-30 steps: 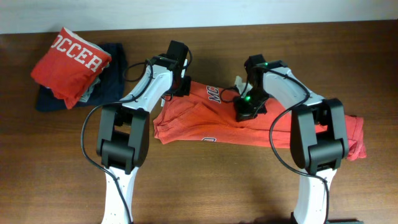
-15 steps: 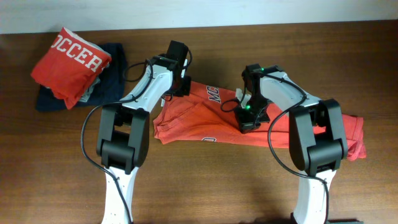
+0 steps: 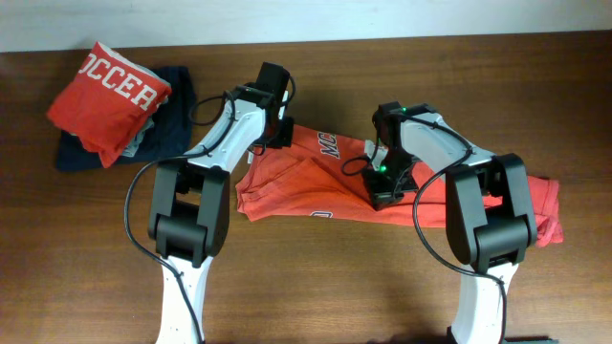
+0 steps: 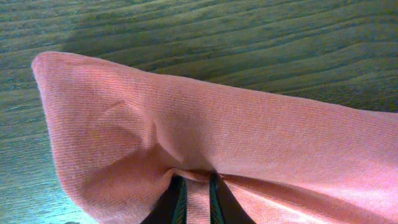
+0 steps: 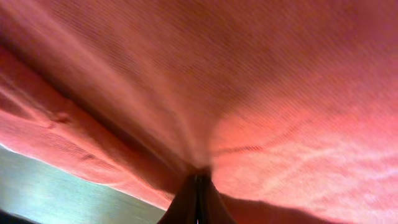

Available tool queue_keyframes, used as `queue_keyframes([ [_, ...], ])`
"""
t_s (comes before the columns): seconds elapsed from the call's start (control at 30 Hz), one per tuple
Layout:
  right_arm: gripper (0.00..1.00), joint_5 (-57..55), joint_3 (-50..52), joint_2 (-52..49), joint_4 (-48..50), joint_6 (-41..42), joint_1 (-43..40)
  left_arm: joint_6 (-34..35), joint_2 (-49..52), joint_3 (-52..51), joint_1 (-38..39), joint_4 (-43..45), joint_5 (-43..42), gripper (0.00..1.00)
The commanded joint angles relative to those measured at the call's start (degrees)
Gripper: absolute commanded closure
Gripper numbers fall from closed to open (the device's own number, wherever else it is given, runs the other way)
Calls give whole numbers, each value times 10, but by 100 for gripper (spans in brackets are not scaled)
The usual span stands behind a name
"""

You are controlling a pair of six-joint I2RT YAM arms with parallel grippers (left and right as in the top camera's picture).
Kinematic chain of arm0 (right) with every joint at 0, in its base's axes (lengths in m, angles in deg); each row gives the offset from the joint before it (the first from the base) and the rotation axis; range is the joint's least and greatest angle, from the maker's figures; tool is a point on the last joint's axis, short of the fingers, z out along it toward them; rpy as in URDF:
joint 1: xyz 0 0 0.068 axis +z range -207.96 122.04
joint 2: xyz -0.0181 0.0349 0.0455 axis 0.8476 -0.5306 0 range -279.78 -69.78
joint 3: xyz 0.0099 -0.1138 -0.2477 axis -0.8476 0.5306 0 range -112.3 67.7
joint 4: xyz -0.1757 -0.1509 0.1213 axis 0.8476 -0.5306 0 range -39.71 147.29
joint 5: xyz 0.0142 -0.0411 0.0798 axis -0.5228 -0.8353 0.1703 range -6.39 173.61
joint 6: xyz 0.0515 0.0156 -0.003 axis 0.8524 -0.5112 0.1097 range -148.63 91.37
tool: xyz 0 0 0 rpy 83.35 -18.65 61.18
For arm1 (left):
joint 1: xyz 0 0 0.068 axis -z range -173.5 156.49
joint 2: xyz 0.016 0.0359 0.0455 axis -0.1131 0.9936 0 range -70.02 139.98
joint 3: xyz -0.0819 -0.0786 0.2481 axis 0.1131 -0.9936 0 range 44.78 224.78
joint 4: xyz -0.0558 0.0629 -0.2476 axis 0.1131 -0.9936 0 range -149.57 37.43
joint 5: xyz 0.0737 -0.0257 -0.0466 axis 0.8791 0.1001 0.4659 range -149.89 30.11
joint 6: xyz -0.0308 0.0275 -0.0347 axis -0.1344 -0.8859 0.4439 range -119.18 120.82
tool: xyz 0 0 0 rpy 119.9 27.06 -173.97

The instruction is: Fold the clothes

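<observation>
The clothes, a coral-red T-shirt [image 3: 306, 182] with white lettering, lie crumpled across the middle of the wooden table, reaching to the right edge behind my right arm. My left gripper [image 3: 279, 134] sits at the shirt's far left corner. In the left wrist view the left gripper [image 4: 198, 183] is slightly open over the shirt [image 4: 249, 137]. My right gripper [image 3: 385, 196] rests low on the middle of the shirt. In the right wrist view the right gripper [image 5: 199, 179] is shut on the fabric [image 5: 261, 74], which fills the frame.
A folded red shirt [image 3: 110, 91] with white "OCCER" lettering lies on a dark navy garment [image 3: 177, 119] at the far left. Bare wooden table [image 3: 316, 277] runs along the front between the two arm bases.
My right gripper has moved toward the table's front, pulling the pinched fabric with it. The left gripper has kept its place.
</observation>
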Motion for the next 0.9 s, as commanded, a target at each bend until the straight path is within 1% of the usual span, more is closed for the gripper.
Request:
queue_keyframes([
  [0.0, 96, -48, 15, 3, -13, 17, 1, -8, 6, 11, -10, -1, 11, 86],
  [0.17, 96, -50, 15, 3, -18, 17, 1, -8, 6, 11, -16, -2, 10, 86],
  [0.27, 96, -81, 15, 3, -19, 36, 1, -8, 6, 11, -20, -2, 10, 86],
  [0.43, 96, -100, 15, 3, -25, 36, -2, -7, 6, 11, -21, -3, 10, 86],
  [0.63, 96, -83, 15, 3, -25, 35, -7, -7, 6, 20, -23, 0, 10, 87],
  [0.7, 96, -78, 15, 3, -21, 35, -6, -7, 6, 46, -23, -18, -2, 88],
  [0.87, 96, -64, 15, 3, -7, 35, -6, -7, 6, 159, -22, -121, -68, 88],
])
